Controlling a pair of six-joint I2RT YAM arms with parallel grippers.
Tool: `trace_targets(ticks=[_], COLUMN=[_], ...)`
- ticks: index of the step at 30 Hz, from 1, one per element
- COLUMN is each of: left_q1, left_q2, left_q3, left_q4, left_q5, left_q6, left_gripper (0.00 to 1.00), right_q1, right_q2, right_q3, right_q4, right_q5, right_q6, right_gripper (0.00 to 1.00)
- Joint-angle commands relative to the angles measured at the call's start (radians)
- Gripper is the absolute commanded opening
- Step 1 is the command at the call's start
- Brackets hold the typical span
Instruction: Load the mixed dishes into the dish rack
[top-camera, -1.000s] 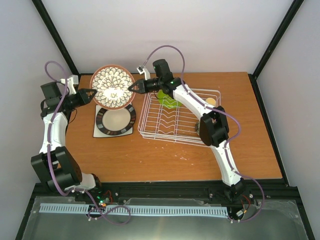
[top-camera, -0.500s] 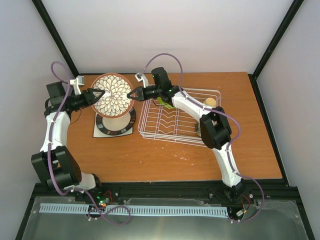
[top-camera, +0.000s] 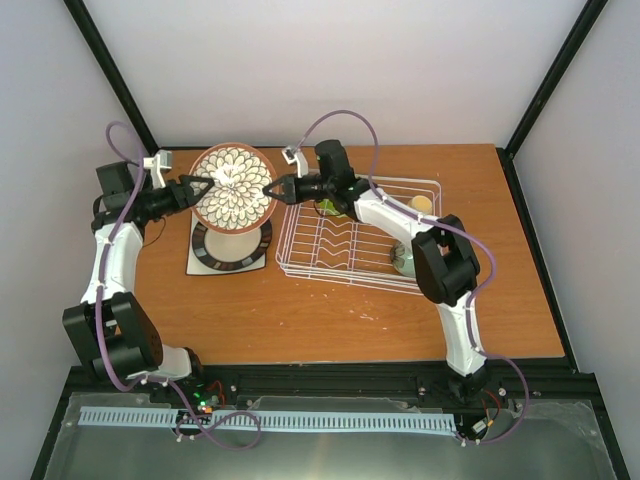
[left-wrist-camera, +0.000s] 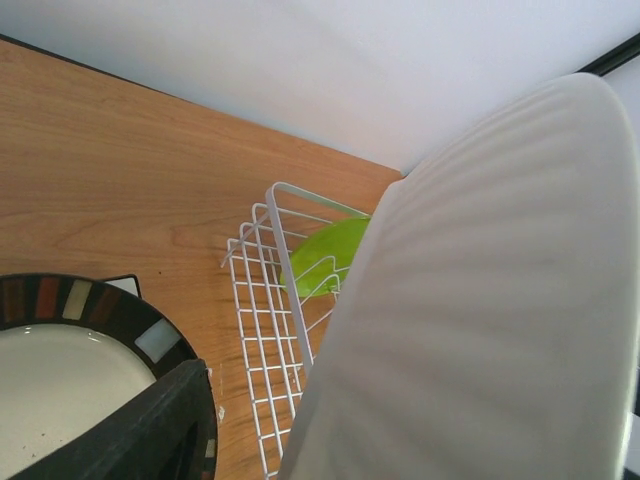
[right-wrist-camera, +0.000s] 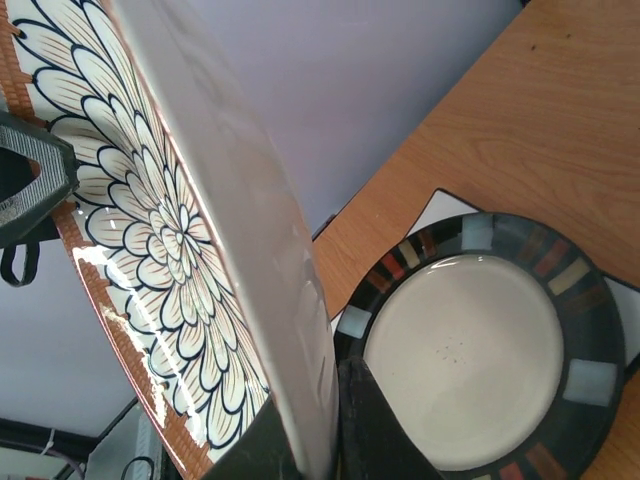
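The petal-patterned plate hangs tilted on edge above the table's left side. My right gripper is shut on its right rim, and both fingers pinch the rim in the right wrist view. My left gripper stands open at the plate's left rim. One dark finger stays apart from the plate's pale underside; the other finger is hidden. Below them, the dark-rimmed cream plate lies on the white square plate. The dish rack holds the lime-green small plate.
A pale yellow mug sits at the rack's far right corner. A pale mint bowl shows at the rack's near right, partly behind my right arm. White walls and black posts close in the table's back and sides.
My left gripper's jaws have opened and let go of the petal-patterned plate's left rim. The plate, held by the right gripper, has shifted slightly right and tilted more.
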Motion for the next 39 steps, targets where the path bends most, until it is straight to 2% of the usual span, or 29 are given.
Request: trace_targets(ticks=[1,10,22,30,39], left_q1=[0.0,0.001,0.016,0.039,0.053], left_q2=[-0.032,-0.145,-0.151,-0.133,-0.12], left_q3=[0.037,-0.033,-0.048,-0.082,-0.11], left_q4=[0.05,0.319,0.271,0.243,0.237], left_q5=[-0.008,0.061,-0.001,-0.003,-0.001], left_q6=[-0.013,-0.14,-0.102,-0.06,-0.039], left_gripper=[0.64,0.72,0.75,0.75,0.74], right_q1=[-0.026,-0.065,-0.128,-0.157,-0.171], right_q2=[-0.121,-0.191,-0.364,-0.54,-0.719], right_q3=[-0.021,-0.114,-0.252,-0.383,-0.581], right_q4=[0.189,0.217,0.211,0.16,0.26], right_q5=[0.029,0.12,0.274,0.478,0.715], right_q6=[0.023,-0.004,-0.174,-0.42,-0.685], right_gripper=[0.03,0.03,0.03,0.03,0.03])
